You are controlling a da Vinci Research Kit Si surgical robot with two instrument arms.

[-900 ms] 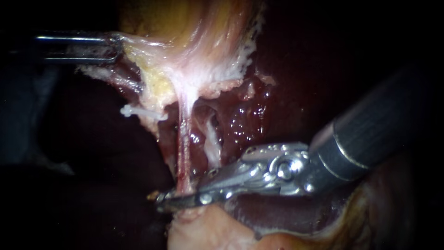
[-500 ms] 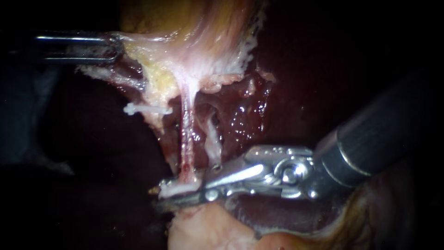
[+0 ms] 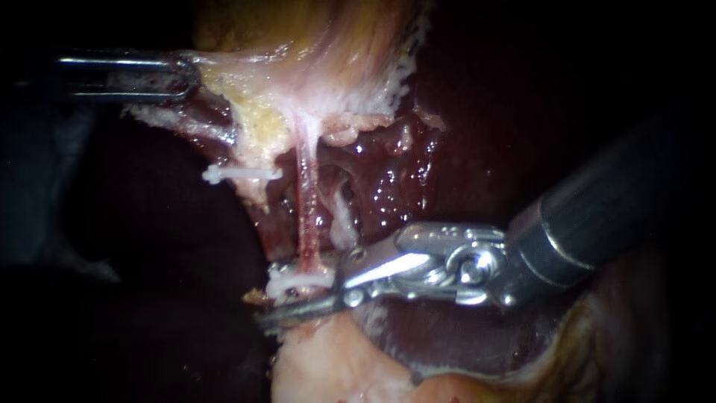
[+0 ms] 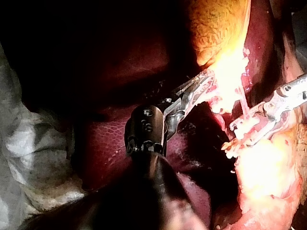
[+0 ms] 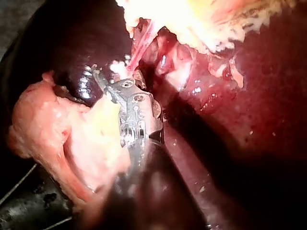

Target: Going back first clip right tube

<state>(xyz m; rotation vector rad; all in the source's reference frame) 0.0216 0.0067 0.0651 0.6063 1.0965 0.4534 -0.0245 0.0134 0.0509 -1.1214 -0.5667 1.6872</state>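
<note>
Readying my right instrument [image 3: 287, 297] to retreat from the right tube [image 3: 304, 216]

Its jaws stand narrowly open with the clip [image 3: 302, 281] between them. The tube crosses them at right angles, so I judge the way out is straight back along the shaft. My left instrument [image 3: 183, 75] grips the gallbladder [image 3: 321, 60].

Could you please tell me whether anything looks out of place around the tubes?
Nothing stands out: the small white clip sits across the thin red tube between the open jaws of the right instrument; no tear shows.
</note>
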